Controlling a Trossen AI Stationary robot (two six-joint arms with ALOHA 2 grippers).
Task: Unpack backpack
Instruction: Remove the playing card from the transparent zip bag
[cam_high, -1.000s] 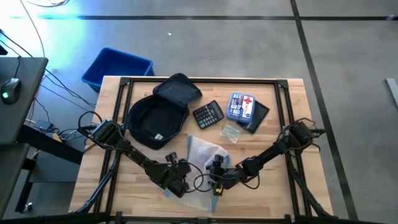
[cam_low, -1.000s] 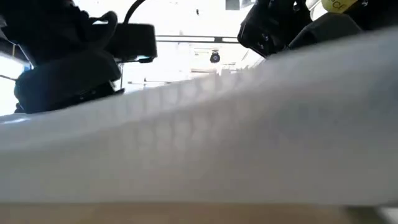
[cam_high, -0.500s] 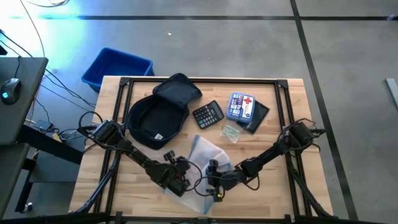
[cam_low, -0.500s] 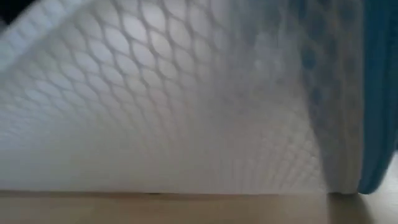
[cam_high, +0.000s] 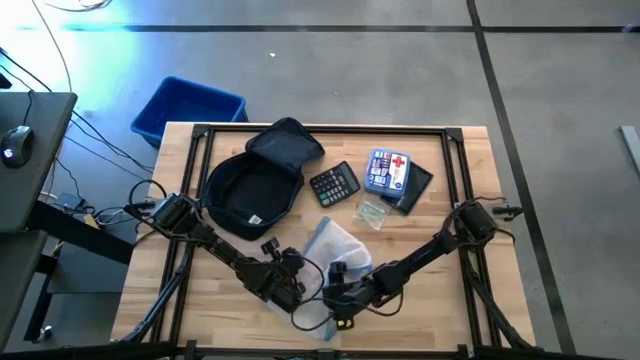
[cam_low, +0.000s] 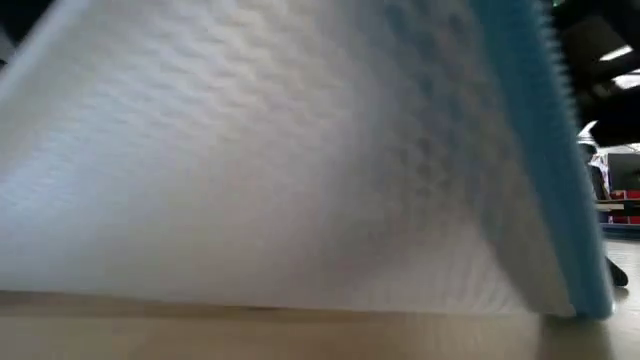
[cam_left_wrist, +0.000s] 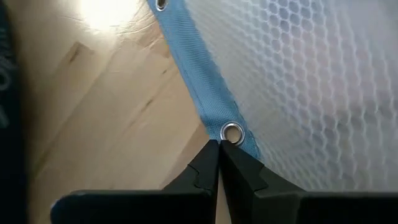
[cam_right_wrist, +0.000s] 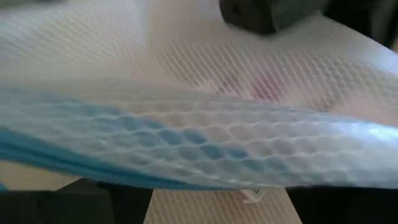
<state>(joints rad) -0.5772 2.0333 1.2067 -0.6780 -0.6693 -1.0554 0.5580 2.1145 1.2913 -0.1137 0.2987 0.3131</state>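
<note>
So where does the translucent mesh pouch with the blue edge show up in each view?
High view: mesh pouch near the table's front, between both grippers.
Low view: fills the frame, blue edge at right.
Left wrist view: upper right, left gripper shut at its eyelet.
Right wrist view: across the middle.
Shared landmark: the blue edge band.

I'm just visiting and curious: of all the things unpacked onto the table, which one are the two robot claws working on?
The see-through mesh pouch with blue edging, nearest the table's front edge. The calculator and first-aid kit lie farther back, untouched.
</note>
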